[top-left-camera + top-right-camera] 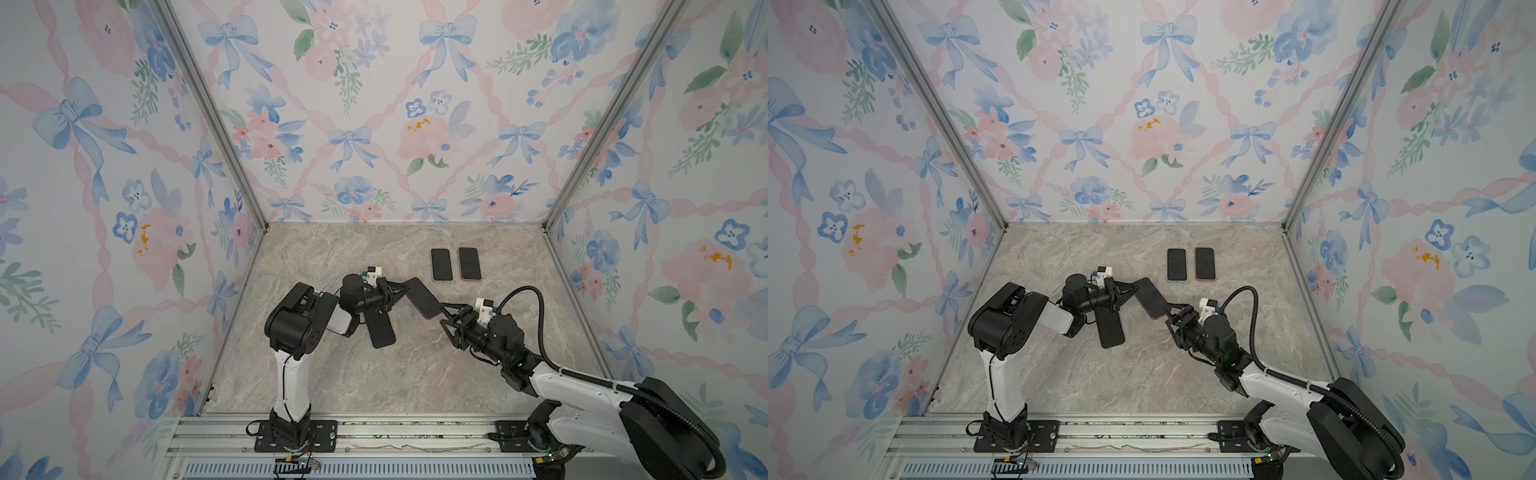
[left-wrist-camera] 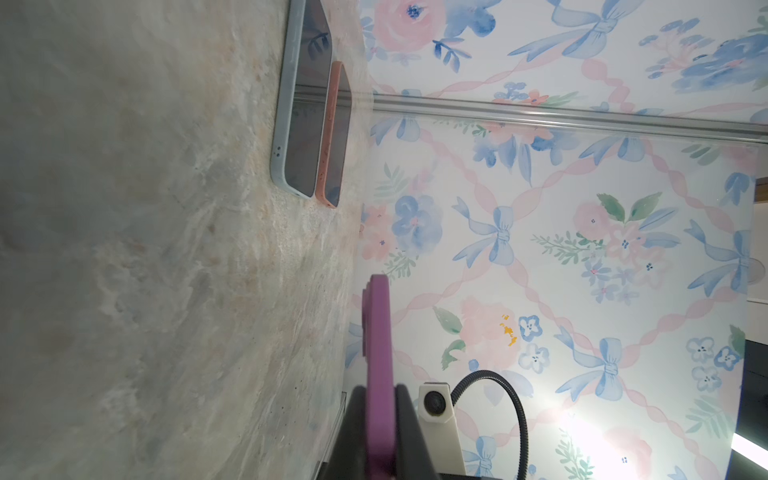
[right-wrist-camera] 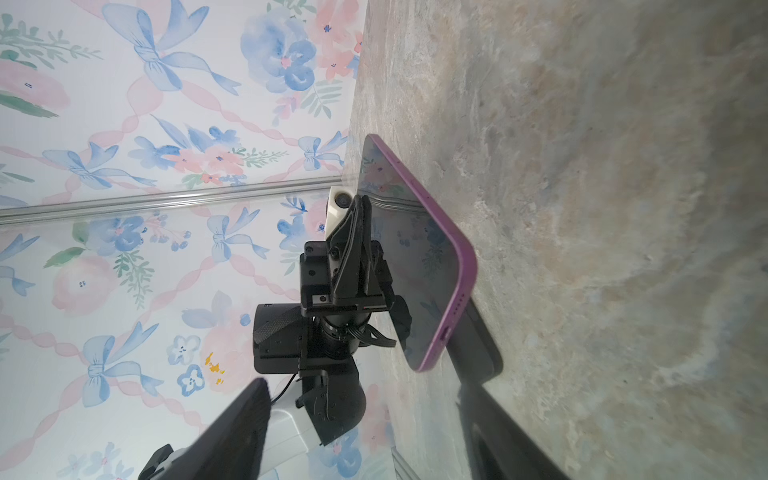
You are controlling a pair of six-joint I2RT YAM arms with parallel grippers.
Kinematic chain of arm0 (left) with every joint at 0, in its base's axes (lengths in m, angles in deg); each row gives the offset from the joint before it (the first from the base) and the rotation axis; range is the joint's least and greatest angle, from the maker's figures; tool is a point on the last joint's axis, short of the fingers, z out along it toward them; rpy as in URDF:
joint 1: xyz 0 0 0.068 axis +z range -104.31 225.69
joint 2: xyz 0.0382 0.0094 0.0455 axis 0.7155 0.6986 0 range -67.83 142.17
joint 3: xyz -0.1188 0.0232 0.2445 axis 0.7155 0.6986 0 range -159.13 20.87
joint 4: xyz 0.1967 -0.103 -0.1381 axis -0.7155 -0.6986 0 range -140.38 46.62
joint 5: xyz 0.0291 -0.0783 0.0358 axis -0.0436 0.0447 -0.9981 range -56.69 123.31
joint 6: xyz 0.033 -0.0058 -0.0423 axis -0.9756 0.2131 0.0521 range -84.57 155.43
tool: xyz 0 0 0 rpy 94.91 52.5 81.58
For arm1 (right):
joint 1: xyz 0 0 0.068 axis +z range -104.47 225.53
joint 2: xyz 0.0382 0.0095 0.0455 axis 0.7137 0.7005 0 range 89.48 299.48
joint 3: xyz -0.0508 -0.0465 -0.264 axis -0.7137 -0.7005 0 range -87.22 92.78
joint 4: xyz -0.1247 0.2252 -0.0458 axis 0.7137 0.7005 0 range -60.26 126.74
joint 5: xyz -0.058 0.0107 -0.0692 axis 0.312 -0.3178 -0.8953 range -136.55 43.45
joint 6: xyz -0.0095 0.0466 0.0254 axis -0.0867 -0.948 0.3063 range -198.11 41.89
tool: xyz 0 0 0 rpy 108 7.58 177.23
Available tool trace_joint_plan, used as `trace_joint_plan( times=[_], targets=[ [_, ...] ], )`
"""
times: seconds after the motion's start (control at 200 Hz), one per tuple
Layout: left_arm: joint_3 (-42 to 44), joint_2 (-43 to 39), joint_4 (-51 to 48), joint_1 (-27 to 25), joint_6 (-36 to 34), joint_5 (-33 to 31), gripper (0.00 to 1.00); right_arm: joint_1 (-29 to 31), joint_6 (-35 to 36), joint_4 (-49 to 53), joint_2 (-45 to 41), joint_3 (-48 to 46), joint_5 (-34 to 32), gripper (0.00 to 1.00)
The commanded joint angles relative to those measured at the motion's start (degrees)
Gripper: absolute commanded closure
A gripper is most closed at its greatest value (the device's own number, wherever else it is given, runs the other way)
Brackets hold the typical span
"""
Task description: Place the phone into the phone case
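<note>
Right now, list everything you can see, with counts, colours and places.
Phone in pale blue case: one, screen up, table's back right.
Phone in orange case: one, alongside it, nearer the right wall.
Purple phone: one, held above the table's middle.
Black case: one, flat on the table under the left arm.
Table: one, beige marble.
Walls: three, floral wallpaper.
Left gripper: one, black, jaws shut on the purple phone.
Right gripper: one, black, jaws open by its near end.

You've got the phone raised over the middle of the table, phone case lying just front-left of it, a cased phone behind, second cased phone to its right.
</note>
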State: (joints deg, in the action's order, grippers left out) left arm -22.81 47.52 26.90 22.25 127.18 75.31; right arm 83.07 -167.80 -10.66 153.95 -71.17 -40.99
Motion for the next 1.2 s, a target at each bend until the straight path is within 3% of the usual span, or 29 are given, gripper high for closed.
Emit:
trace_joint_plan(
  times=[0.0,0.14,0.56,1.195],
  targets=[
    [0.0,0.5,9.4,-0.7,4.5,-0.4,1.0,-0.4,0.3,-1.2,-1.9,-1.3,-1.8,0.27],
    [-0.2,-0.6,9.5,-1.4,4.7,-1.2,1.0,-0.5,1.9,-0.5,-2.6,-1.4,-2.4,0.3],
    [-0.7,-2.2,10.2,-2.5,6.7,-1.5,1.0,-2.6,1.9,-11.0,5.5,0.5,0.9,0.54],
    [-1.0,-2.6,10.8,-3.3,7.3,-0.7,1.0,-3.6,3.6,-12.1,7.5,1.3,2.2,0.82]
  ],
)
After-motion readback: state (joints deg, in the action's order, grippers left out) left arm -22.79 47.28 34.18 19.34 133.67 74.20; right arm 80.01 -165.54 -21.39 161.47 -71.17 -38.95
